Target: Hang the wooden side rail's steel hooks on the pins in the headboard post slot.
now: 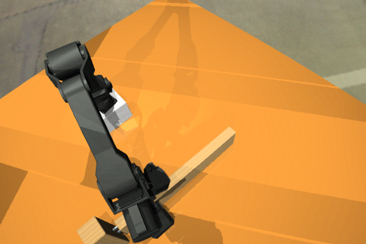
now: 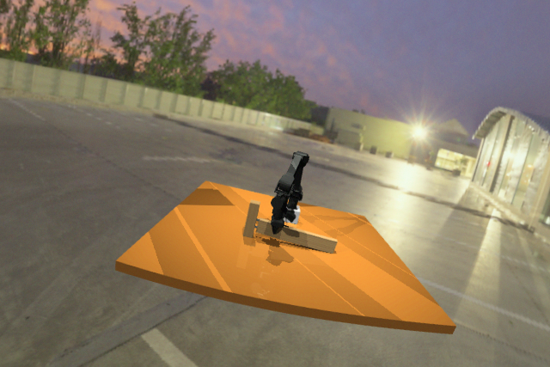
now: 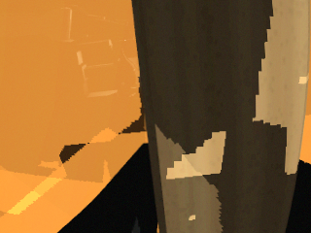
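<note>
The wooden side rail (image 1: 203, 154) (image 2: 310, 239) (image 3: 204, 73) slopes up toward the post, its far end low at the table top. My gripper (image 2: 276, 230) (image 3: 190, 149) is shut on the rail, nearer its hook end; in the top view the fingertips are hidden. The upright headboard post (image 1: 92, 231) (image 2: 252, 219) stands just beyond the rail's raised end. Small steel hooks (image 1: 116, 228) show in the narrow gap between the rail's end and the post's dark slotted side. The pins, and whether the hooks touch them, cannot be made out.
The orange table (image 1: 266, 152) (image 2: 199, 274) carries moving-looking shadow bands and reflections. A white part of the arm shows beside a dark joint. The arm reaches over from there, and its forearm passes close to the post.
</note>
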### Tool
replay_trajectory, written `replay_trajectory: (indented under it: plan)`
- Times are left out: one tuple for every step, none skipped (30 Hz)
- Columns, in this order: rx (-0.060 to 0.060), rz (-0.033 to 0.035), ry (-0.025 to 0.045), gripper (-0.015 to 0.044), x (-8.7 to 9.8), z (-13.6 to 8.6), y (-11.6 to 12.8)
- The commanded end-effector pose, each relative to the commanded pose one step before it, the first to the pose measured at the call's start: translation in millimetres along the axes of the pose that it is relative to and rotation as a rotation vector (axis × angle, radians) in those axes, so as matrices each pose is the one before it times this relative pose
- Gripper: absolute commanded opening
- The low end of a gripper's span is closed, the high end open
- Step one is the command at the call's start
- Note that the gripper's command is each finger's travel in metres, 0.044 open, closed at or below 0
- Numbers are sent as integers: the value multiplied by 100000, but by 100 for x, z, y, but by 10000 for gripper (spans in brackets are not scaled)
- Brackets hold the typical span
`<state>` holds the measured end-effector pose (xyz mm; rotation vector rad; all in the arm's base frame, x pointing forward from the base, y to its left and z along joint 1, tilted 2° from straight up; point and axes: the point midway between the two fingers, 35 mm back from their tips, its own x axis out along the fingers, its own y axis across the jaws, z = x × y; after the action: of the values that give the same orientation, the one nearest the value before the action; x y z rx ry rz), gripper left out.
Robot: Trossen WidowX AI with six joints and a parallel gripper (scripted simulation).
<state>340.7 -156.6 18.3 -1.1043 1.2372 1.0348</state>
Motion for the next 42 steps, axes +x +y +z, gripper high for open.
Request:
replay_trajectory:
  plan:
    - [-446,-783,345,0,-217,-157,-320]
    - [0,-1,1,0,10,-11,-11]
    - [0,-1,1,0,9,-11,-11]
    - [0,-1,1,0,8,-11,-11]
    - [0,-1,1,0,6,-11,-11]
    - [0,0,1,0,2,-11,-2]
    - [0,1,1,0,-3,-9,7]
    - [0,1,1,0,-9,-11,10]
    - [0,1,1,0,-11,-11,11]
    - [0,1,1,0,-11,-11,11]
    - [0,1,1,0,-8,-11,11]
    - [0,1,1,0,-5,-11,11]
    - [0,1,1,0,-4,-11,11]
    - [0,1,1,0,-3,-11,11]
    - [0,1,1,0,-2,-11,11]
    - [0,1,1,0,-2,-11,11]
    - [0,1,1,0,-2,-11,11]
    - [0,1,1,0,-1,-11,11]
    - [0,1,1,0,-1,-11,11]
    - [0,1,1,0,0,-11,8]
    - [0,0,1,0,0,-11,4]
    - [0,0,1,0,0,-11,1]
    - [0,0,1,0,1,-10,-2]
    - [0,0,1,0,1,-11,-5]
    - [0,-1,1,0,1,-11,-8]
    - [0,-1,1,0,1,-11,-11]
    - [0,-1,1,0,1,-11,-11]
    - [0,-1,1,0,2,-11,-11]
    - [0,-1,1,0,2,-11,-11]
    - [0,-1,1,0,2,-11,-11]
    - [0,-1,1,0,4,-11,-11]
    - [0,-1,1,0,5,-11,-11]
    - [0,-1,1,0,7,-11,-11]
    - [0,-1,1,0,10,-11,-9]
    - [0,-1,1,0,8,-11,-7]
    - [0,0,1,0,4,-11,-6]
    - [0,0,1,0,1,-11,-4]
    - [0,0,1,0,0,-11,2]
    - [0,1,1,0,0,-10,8]
    - [0,1,1,0,0,-11,11]
    - [0,1,1,0,2,-11,11]
    - [0,1,1,0,3,-11,11]
